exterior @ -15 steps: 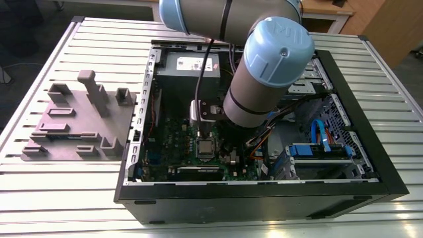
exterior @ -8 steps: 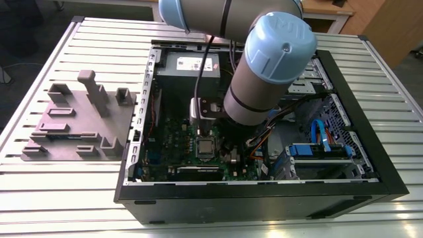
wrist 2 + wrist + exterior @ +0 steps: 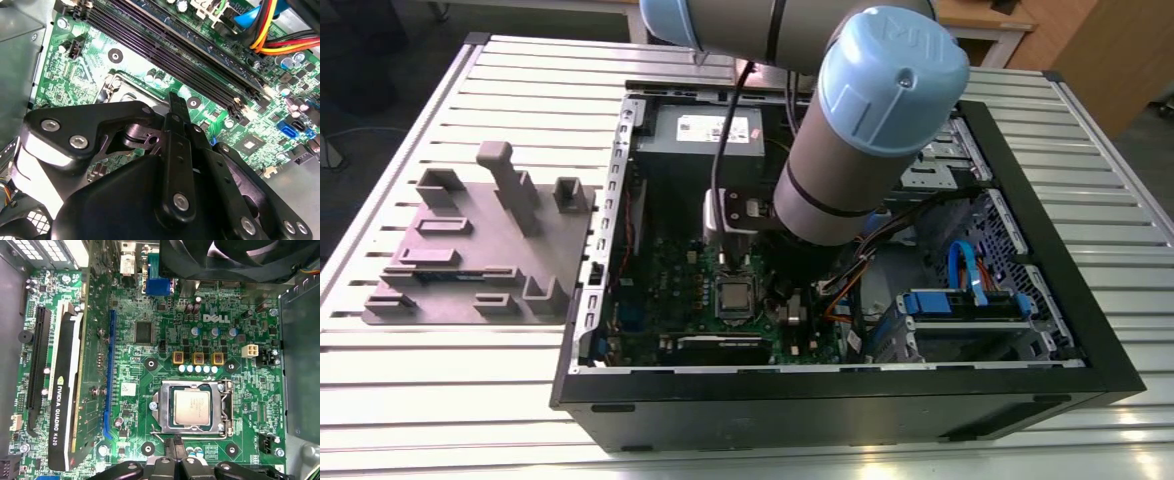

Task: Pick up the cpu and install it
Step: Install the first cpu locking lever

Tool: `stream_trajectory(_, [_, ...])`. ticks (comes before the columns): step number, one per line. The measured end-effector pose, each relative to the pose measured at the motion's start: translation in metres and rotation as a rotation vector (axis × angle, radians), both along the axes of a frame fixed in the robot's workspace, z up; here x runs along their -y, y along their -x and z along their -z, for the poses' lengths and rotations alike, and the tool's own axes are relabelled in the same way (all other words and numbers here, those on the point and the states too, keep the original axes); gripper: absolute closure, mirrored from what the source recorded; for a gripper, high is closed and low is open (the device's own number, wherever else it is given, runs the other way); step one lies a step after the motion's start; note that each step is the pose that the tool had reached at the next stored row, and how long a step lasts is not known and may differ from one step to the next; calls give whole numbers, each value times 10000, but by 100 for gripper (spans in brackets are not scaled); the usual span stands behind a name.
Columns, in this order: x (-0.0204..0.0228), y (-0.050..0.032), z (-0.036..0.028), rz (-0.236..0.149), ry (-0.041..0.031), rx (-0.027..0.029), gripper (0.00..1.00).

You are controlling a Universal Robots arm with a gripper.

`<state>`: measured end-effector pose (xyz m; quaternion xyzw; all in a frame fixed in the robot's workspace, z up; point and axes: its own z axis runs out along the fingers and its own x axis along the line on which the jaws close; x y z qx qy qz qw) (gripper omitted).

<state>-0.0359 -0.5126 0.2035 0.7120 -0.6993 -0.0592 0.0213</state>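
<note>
The cpu (image 3: pixel 192 407) is a small silver square lying flat in its socket on the green motherboard (image 3: pixel 150 305), with a metal frame (image 3: pixel 226 407) around it. In the exterior view the cpu (image 3: pixel 736 297) sits in the middle of the board inside the open computer case (image 3: pixel 854 400). My gripper (image 3: pixel 175 447) hovers just beside the socket's edge, apart from the chip, its fingers shut together with nothing between them. In the second wrist view the gripper (image 3: pixel 177 105) and its black linkage cover most of the socket.
A graphics card (image 3: pixel 65 405) stands in a slot beside the socket. Memory slots (image 3: pixel 175 45) and coloured cables (image 3: pixel 270 30) lie on the other side. A power supply (image 3: pixel 700 130), a drive cage (image 3: pixel 961 305) and a fan (image 3: pixel 240 255) crowd the case. A grey fixture (image 3: pixel 480 250) stands on the table.
</note>
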Motion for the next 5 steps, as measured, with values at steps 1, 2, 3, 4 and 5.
stream_trajectory(1, [0, 0, -1, 0, 1, -1, 90])
stream_trajectory(2, [1, 0, -2, 0, 3, -1, 90])
stream_trajectory(3, [1, 0, -3, 0, 3, -1, 90])
stream_trajectory(4, [1, 0, -3, 0, 3, -1, 90])
stream_trajectory(5, [1, 0, -4, 0, 3, -1, 90])
